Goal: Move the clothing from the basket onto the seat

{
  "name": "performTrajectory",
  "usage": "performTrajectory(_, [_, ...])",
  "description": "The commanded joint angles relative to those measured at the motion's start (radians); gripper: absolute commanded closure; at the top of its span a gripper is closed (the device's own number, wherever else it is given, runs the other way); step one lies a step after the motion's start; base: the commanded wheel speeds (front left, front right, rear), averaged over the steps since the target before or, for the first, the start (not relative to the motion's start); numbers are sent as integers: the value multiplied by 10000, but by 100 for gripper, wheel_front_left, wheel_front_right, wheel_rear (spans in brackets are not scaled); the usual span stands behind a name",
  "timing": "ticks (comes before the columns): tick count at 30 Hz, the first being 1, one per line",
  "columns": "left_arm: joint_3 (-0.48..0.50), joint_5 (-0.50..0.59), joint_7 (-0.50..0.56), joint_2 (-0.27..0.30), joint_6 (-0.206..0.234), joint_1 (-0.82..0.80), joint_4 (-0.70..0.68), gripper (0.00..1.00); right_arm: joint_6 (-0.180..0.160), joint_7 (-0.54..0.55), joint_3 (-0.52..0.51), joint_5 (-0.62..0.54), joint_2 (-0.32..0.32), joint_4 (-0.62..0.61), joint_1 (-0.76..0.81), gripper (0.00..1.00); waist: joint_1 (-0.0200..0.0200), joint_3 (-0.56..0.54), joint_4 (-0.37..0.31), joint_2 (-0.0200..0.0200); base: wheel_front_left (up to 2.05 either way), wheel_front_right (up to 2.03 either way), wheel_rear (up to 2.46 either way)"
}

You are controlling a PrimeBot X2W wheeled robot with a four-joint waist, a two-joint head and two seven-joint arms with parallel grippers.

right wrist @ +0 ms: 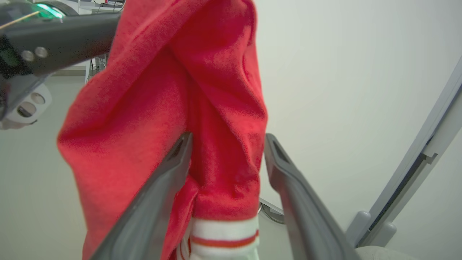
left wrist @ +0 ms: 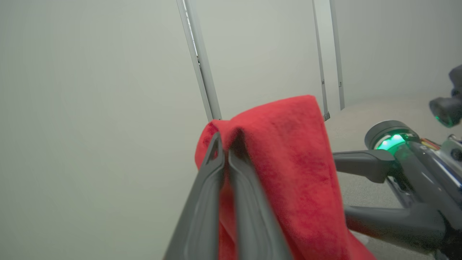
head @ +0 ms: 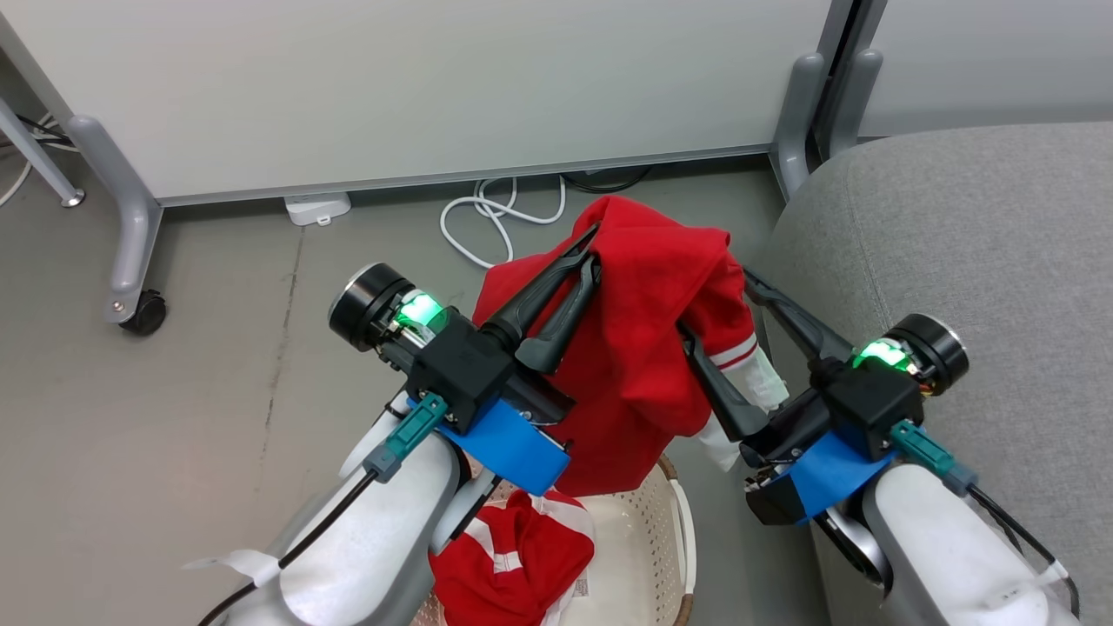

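Note:
A red garment of the clothing [head: 643,348] hangs in the air above the basket [head: 661,556]. My left gripper [head: 595,248] is shut on the garment's top fold, and its closed tips [left wrist: 223,144] pinch the red cloth [left wrist: 296,162]. My right gripper [head: 715,303] is open, its two fingers straddling the hanging sleeve [right wrist: 223,173] just above the white striped cuff [right wrist: 223,234]. A second red and white garment [head: 513,565] lies in the cream basket, partly hidden by my left forearm. The grey seat [head: 956,243] is at the right.
White partition panels stand behind on grey legs, one with a castor [head: 139,313]. A white cable [head: 496,217] and a power strip [head: 317,209] lie on the grey floor by the panel. The seat's edge is close to my right arm.

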Motion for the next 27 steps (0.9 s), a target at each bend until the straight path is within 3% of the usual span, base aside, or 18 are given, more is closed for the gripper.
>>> performTrajectory(1, [-15, 36, -51, -37, -13, -5, -4, 100, 1, -5, 92, 103, -65, 108, -182, 0, -1, 3, 15, -1, 0, 0, 0])
performTrajectory(7, [-82, 110, -51, -119, -81, 1, -71, 100, 1, -5, 687, 434, -88, 821, -613, 0, -1, 7, 97, -1, 0, 0, 0])
performTrajectory(8, [-83, 123, -51, -133, -89, 10, -79, 100, 1, -5, 742, 528, -55, 900, -623, 64, -1, 8, 108, -1, 0, 0, 0])
performTrajectory(9, [-82, 145, -51, -146, -97, 35, -88, 100, 1, -5, 782, 646, -5, 886, -676, 100, -1, 9, 122, -1, 0, 0, 0])
performTrajectory(27, [-8, 235, -50, -175, -200, 141, -5, 100, 1, -5, 654, 764, 111, 691, -334, 100, -1, 27, 111, -1, 0, 0, 0])
